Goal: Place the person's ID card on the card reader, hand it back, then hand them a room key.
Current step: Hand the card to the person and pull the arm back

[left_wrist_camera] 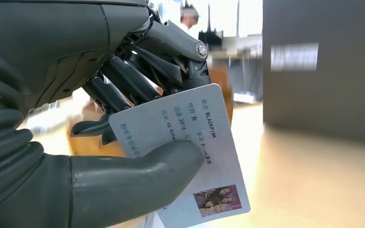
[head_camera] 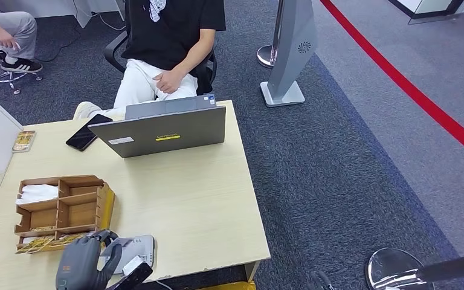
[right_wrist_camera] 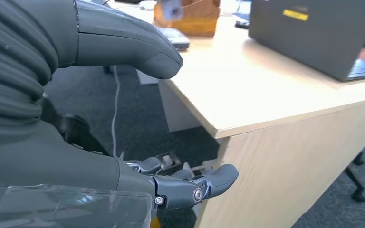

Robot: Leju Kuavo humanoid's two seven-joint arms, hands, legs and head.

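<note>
My left hand (head_camera: 84, 263) hovers at the table's near edge, just over the grey card reader (head_camera: 138, 248). In the left wrist view this hand (left_wrist_camera: 76, 71) pinches the white ID card (left_wrist_camera: 190, 137) between thumb and fingers; the card carries printed text and a small photo. My right hand (right_wrist_camera: 90, 156) hangs below the tabletop beside the table's corner, thumb and fingers apart, holding nothing. The person (head_camera: 169, 36) sits in a chair behind the table, one hand resting on a thigh. Gold-patterned key cards (head_camera: 42, 241) lie in the front slot of the wooden organizer (head_camera: 66, 208).
A grey laptop (head_camera: 166, 130) stands open at the table's far side with a black phone (head_camera: 87, 133) to its left. Another small card (head_camera: 23, 141) lies at the far left. A grey stand (head_camera: 290, 54) and a red barrier belt (head_camera: 411, 90) lie to the right.
</note>
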